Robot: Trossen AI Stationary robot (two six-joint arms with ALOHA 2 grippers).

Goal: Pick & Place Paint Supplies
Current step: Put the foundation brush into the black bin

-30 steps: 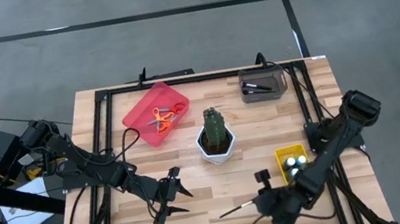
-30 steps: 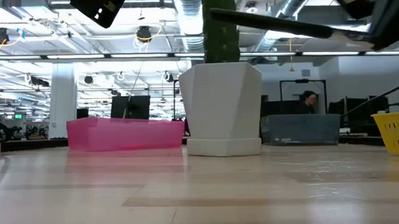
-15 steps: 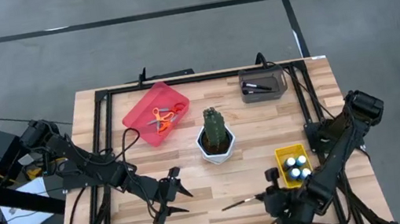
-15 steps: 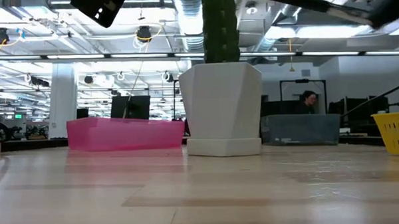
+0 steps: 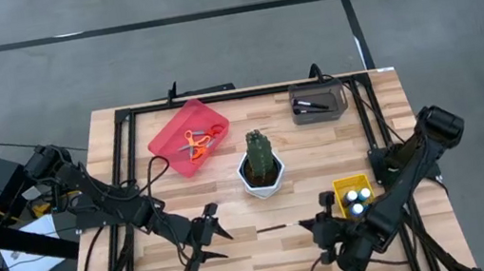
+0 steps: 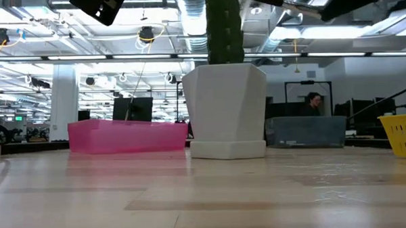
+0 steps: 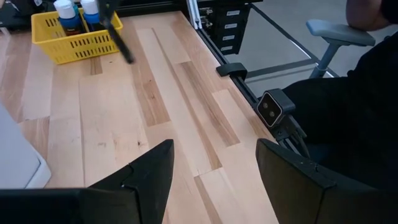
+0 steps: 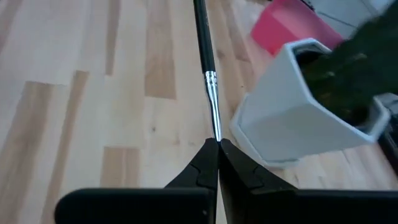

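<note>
Right gripper (image 5: pixel 311 225) sits lower right of centre in the high view, jaws pinched tight on a paintbrush (image 8: pixel 209 81) at its ferrule end; the brush is off the counter (image 5: pixel 262 267), handle sticking out toward frame left, just below the cactus pot (image 5: pixel 262 179). Left gripper (image 5: pixel 216 231) is parked lower left of centre, jaws spread with nothing between them. Yellow basket (image 5: pixel 350 187) right beside the right arm holds blue paint bottles (image 5: pixel 358 199) with white caps. Orange scissors (image 5: pixel 197 143) lie in the red tray (image 5: pixel 165 137), upper left. Grey bin (image 5: pixel 318 103), upper right, has a dark item in it, cannot tell what.
</note>
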